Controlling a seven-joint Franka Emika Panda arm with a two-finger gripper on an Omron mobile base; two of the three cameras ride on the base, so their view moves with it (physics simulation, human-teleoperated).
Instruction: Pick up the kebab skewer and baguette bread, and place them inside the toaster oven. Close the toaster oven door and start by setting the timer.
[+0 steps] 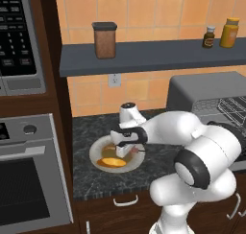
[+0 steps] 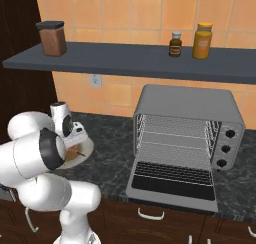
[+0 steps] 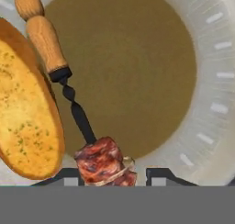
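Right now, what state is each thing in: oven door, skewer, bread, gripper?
toaster oven door: folded down, fully open.
toaster oven: rack inside bare.
kebab skewer: lying on the plate, meat between the fingertips.
baguette bread: lying on the plate beside the skewer.
gripper: open, straddling the meat.

Two base cameras look down from behind, sharing the dark speckled stone tabletop (image 1: 96,132); the hand camera hangs seemingly just above the round cream ceramic plate (image 3: 215,103).
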